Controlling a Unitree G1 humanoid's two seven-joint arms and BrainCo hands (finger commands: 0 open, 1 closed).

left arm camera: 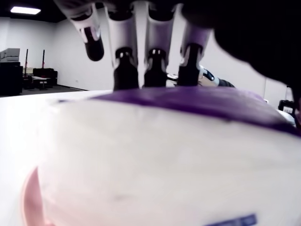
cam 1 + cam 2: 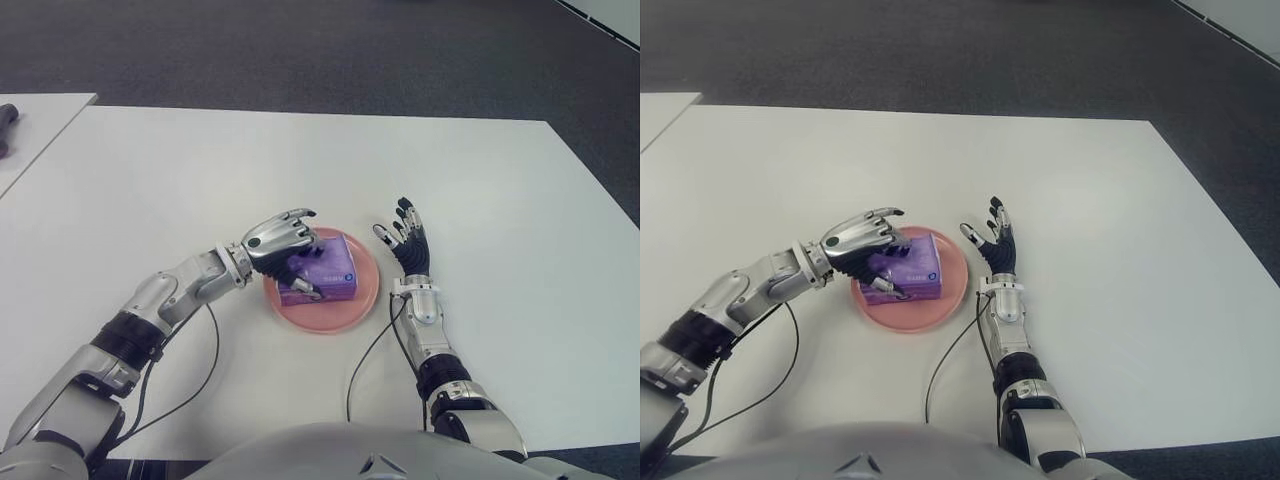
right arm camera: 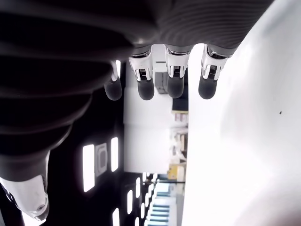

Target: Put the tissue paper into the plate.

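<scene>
A purple tissue pack (image 2: 335,268) lies in the pink plate (image 2: 330,318) near the middle of the white table. My left hand (image 2: 300,255) reaches in from the left and is open over the pack, its fingers (image 1: 155,61) spread and not gripping it. The left wrist view is filled by the pack (image 1: 164,155), with a sliver of plate rim (image 1: 30,197) below it. My right hand (image 2: 403,235) stands just right of the plate, fingers spread and holding nothing.
The white table (image 2: 200,160) stretches wide on all sides of the plate. A second table (image 2: 40,125) at the far left carries a dark object (image 2: 6,122). Thin black cables (image 2: 368,355) trail from both wrists. Dark carpet lies beyond.
</scene>
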